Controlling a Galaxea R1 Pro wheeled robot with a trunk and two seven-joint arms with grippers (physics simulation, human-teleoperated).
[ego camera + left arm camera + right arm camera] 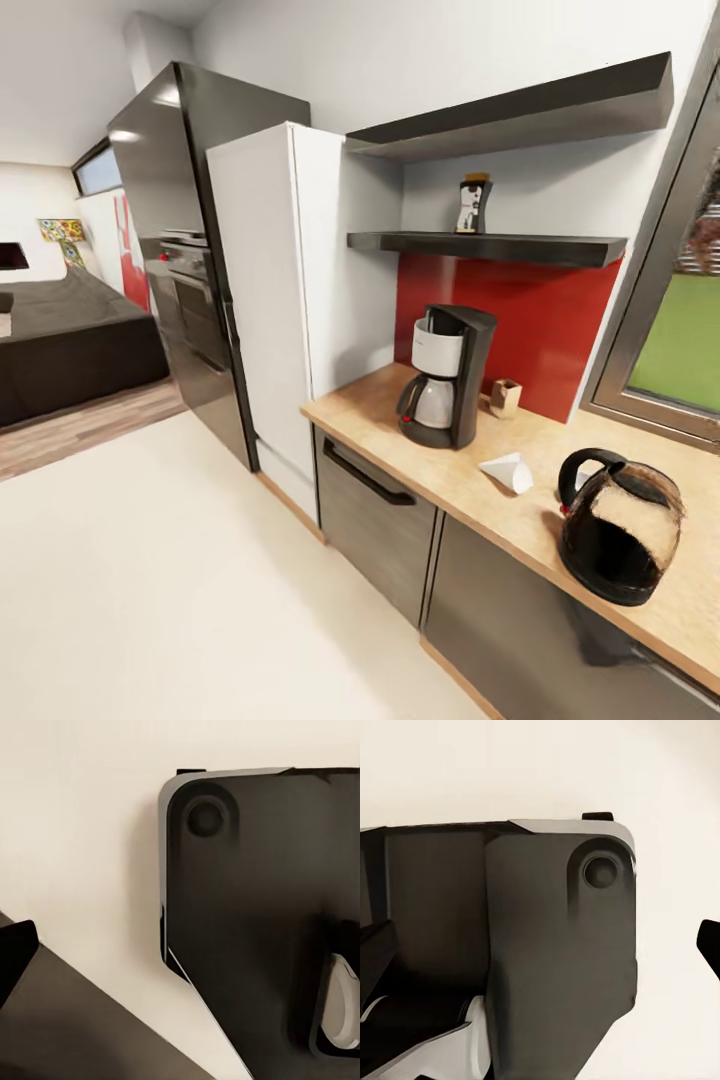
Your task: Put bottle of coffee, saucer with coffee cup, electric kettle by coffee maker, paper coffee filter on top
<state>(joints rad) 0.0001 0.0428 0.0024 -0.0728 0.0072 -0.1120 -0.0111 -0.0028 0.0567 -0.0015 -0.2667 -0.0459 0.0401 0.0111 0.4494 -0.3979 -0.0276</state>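
Note:
The black coffee maker point(445, 375) with its silvery carafe stands on the kitchen countertop point(385, 415) at its left end. To its right, the white paper coffee filter point(508, 470) lies on its side on the wood. Further right, near the front edge, sits the dark glass electric kettle point(618, 530). The bottle of coffee point(473, 205) stands on the black kitchen shelf point(560, 248) above the coffee maker. The saucer and the coffee cup are out of view. A dark fingertip point(15, 952) juts in over the floor in the left wrist view, and another fingertip point(710, 949) in the right wrist view.
A small wooden box point(505, 397) stands to the right of the coffee maker by the red backsplash. A white fridge point(270, 300) and a black oven tower point(185, 260) flank the counter's left. A second shelf point(520, 110) hangs higher. The robot's dark base point(255, 930) sits on cream floor.

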